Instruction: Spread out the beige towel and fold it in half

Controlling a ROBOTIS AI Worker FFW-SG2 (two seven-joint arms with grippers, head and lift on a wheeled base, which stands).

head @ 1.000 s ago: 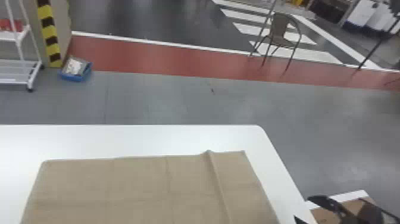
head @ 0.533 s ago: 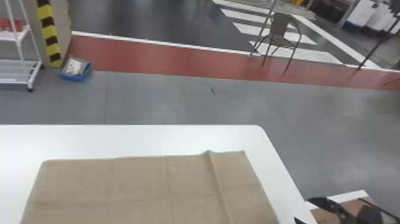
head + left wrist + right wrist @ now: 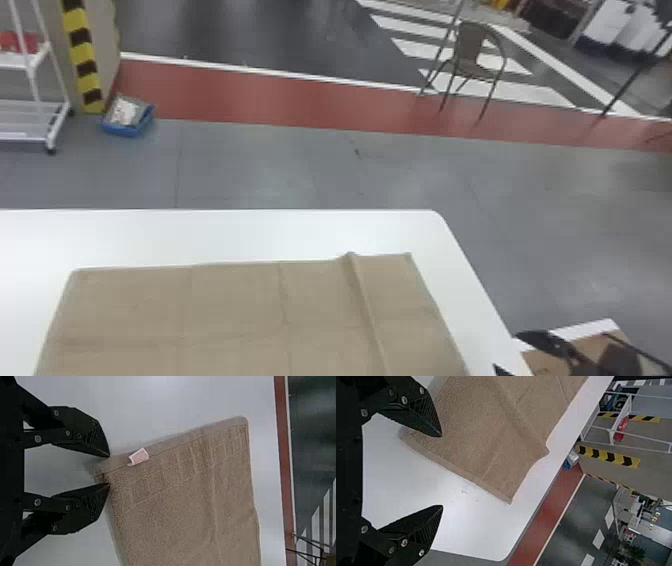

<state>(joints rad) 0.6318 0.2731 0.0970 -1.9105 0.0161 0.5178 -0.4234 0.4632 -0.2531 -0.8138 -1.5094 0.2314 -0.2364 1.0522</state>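
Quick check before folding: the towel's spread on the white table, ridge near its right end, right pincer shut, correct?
Not quite: the right wrist view shows the right pincer open. The towel is spread on the white table, ridge near its right end.

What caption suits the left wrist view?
Left claw, open, at a corner of the beige towel laid on the white table.

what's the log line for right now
beige towel: mostly flat on table, ridge near right edge | left gripper: open at towel corner | right gripper: open by right edge | next: likely grasp, fold
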